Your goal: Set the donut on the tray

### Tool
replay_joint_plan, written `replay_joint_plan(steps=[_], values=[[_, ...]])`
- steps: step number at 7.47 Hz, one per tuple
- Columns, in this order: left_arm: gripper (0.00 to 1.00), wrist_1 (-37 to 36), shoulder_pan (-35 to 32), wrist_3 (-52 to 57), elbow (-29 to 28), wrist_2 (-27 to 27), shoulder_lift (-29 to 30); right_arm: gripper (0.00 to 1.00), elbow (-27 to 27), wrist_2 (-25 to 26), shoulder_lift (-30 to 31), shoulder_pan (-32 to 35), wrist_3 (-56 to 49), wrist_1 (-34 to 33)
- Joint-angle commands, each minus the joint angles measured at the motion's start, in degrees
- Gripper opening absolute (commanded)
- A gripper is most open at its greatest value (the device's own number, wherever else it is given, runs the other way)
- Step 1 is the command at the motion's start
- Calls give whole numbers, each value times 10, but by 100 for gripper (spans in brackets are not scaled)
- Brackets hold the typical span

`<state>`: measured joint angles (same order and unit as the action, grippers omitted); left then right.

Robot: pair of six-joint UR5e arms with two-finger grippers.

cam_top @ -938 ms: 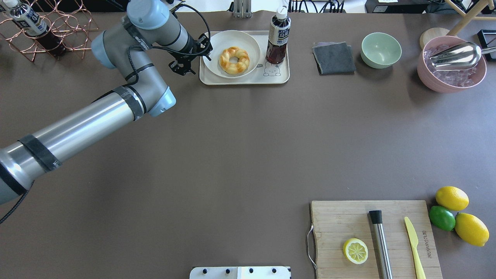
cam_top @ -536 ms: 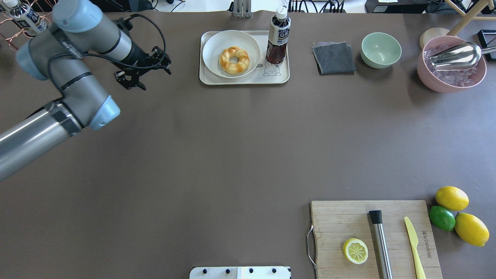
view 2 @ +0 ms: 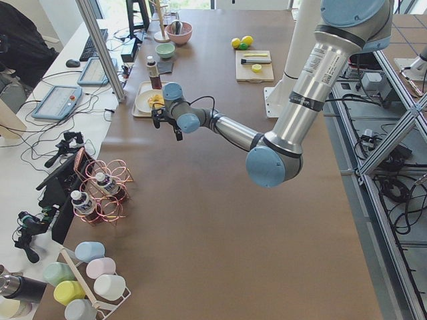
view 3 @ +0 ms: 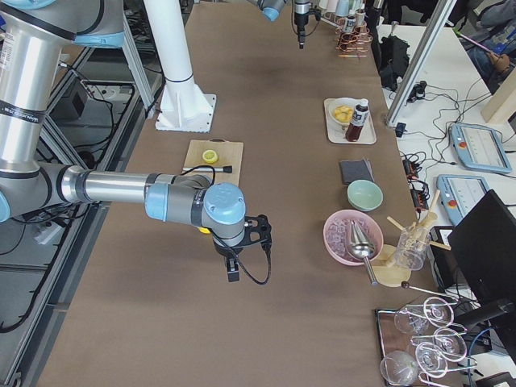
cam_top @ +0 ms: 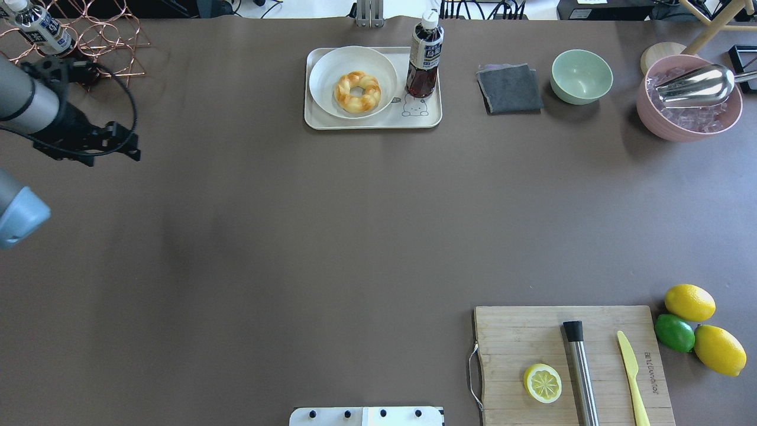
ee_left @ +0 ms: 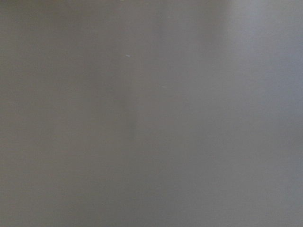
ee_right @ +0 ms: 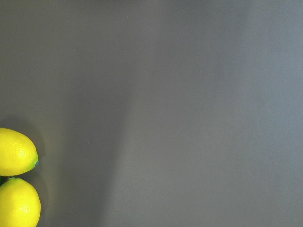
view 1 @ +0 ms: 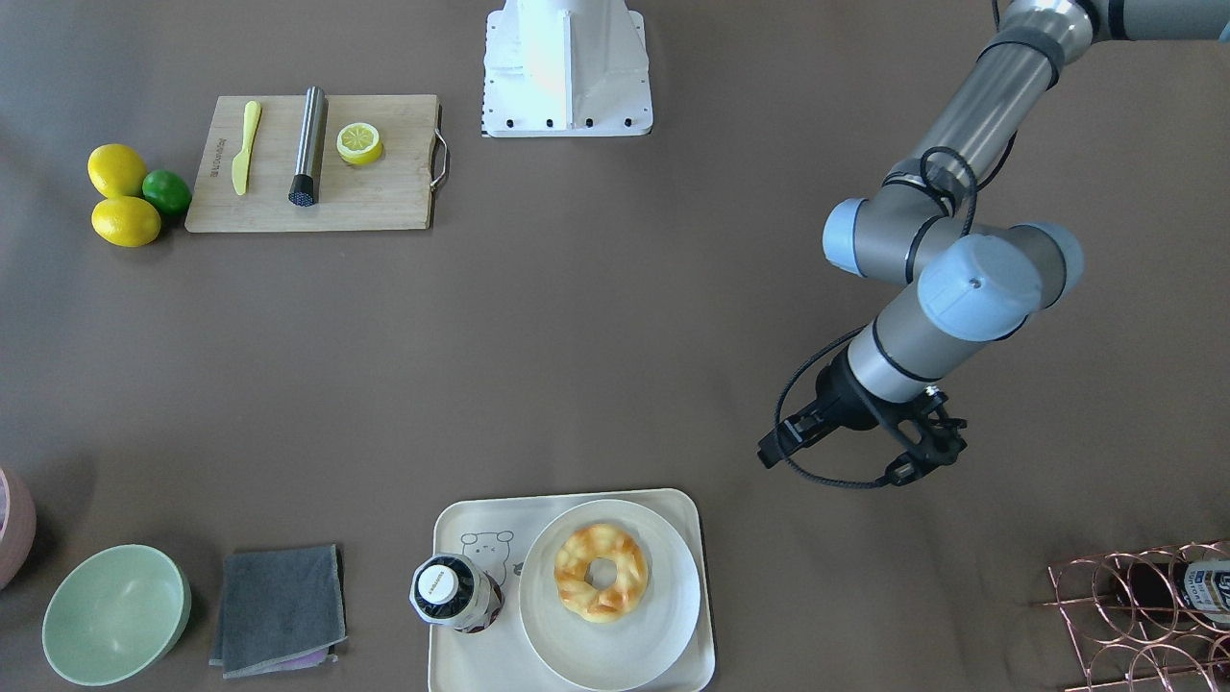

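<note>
The donut (cam_top: 357,92) is golden with browned twists. It lies on a round white plate (cam_top: 331,65) that sits on the cream tray (cam_top: 378,122) at the far middle of the table. It also shows in the front-facing view (view 1: 601,572), on the tray (view 1: 461,654). My left gripper (cam_top: 121,143) (view 1: 826,437) hangs over bare table well left of the tray; it looks open and empty. My right gripper (view 3: 232,270) shows only in the exterior right view, over bare table near the lemons, and it is open.
A dark bottle (cam_top: 423,56) stands on the tray beside the plate. A grey cloth (cam_top: 510,89), a green bowl (cam_top: 582,76) and a pink ice bowl (cam_top: 689,112) lie to the right. A copper rack (cam_top: 89,35) is far left. A cutting board (cam_top: 514,355) is near right.
My left arm has drawn back to the left, away from the tray, with nothing in the gripper. The donut has stayed on the plate.
</note>
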<state>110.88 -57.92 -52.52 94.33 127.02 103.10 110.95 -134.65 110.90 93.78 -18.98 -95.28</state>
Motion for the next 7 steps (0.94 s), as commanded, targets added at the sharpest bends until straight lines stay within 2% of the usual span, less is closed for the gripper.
replay_joint_plan(steps=[1, 4, 7], values=[[97, -25, -67, 264, 68, 3, -152, 99, 0, 0, 0, 0, 0, 0], [97, -24, -173, 448, 72, 81, -249, 99, 0, 0, 0, 0, 0, -2], [97, -22, -201, 495, 49, 82, -273, 99, 2, 0, -1, 1, 0, -3]])
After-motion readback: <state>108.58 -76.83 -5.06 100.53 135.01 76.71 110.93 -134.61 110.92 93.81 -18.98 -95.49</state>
